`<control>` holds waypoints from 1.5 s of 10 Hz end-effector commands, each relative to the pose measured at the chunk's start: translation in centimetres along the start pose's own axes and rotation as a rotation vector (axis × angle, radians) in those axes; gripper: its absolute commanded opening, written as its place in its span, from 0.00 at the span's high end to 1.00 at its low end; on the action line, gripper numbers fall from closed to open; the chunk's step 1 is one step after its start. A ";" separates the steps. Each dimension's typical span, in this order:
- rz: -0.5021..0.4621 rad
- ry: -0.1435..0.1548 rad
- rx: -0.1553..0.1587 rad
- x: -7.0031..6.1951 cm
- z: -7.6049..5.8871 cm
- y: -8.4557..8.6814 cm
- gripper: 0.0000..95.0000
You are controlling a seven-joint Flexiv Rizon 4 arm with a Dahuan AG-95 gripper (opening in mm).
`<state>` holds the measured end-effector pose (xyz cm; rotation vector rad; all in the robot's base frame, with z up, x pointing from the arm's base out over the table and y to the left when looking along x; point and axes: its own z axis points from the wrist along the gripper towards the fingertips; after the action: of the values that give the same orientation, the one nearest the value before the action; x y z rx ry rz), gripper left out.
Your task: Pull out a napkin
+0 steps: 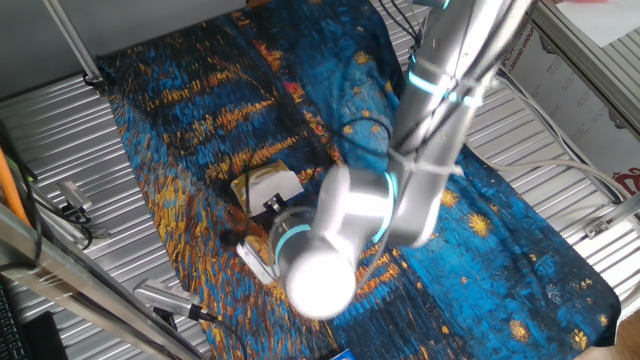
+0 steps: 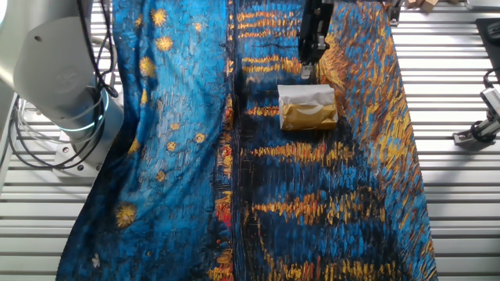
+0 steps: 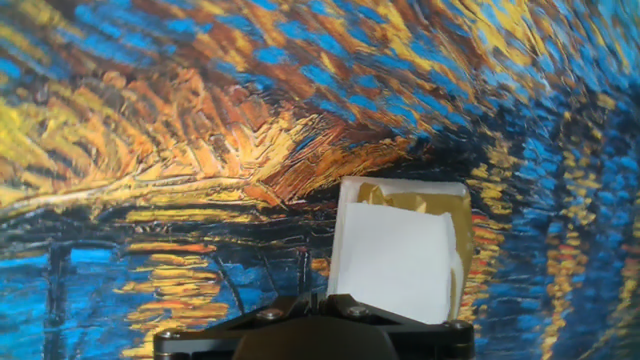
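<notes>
The napkin (image 3: pixel 395 262) is a plain white square that sticks out of the shiny gold-tan packet (image 3: pixel 452 205) toward my hand. In the other fixed view the napkin (image 2: pixel 305 94) lies at the far end of the packet (image 2: pixel 309 115), and my gripper (image 2: pixel 306 76) comes down right at the napkin's far edge. In the hand view my gripper (image 3: pixel 318 298) has its jaws together at the napkin's near left corner. In one fixed view the napkin (image 1: pixel 276 184) shows beside the arm, which hides most of the gripper.
A blue and orange painted cloth (image 2: pixel 180 156) covers the ribbed metal table (image 2: pixel 453 195). The arm's base (image 2: pixel 55 70) stands left of the cloth. A metal clamp (image 2: pixel 480 129) sits at the right edge, and loose tools (image 1: pixel 165 298) lie at the table's side.
</notes>
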<state>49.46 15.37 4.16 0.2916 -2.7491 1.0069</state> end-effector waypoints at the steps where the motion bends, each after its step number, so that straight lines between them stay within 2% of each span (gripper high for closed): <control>1: -0.011 -0.016 -0.012 1.0 0.5 0.3 0.80; 2: -0.020 -0.020 -0.025 1.1 0.5 0.3 0.80; 4: -0.042 -0.035 -0.079 1.1 0.6 0.2 0.40; 5: -0.046 -0.038 -0.083 1.2 0.7 0.0 0.20; 6: -0.050 -0.038 -0.084 1.3 0.8 -0.1 0.20; 7: -0.051 -0.038 -0.082 1.3 0.8 -0.2 0.00; 12: -0.066 -0.032 -0.053 1.7 1.2 -0.9 0.00; 13: -0.077 -0.031 -0.046 1.9 1.4 -1.3 0.20; 15: -0.101 -0.027 -0.030 2.2 1.7 -2.0 0.20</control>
<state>47.49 12.46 4.70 0.4396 -2.7419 0.9437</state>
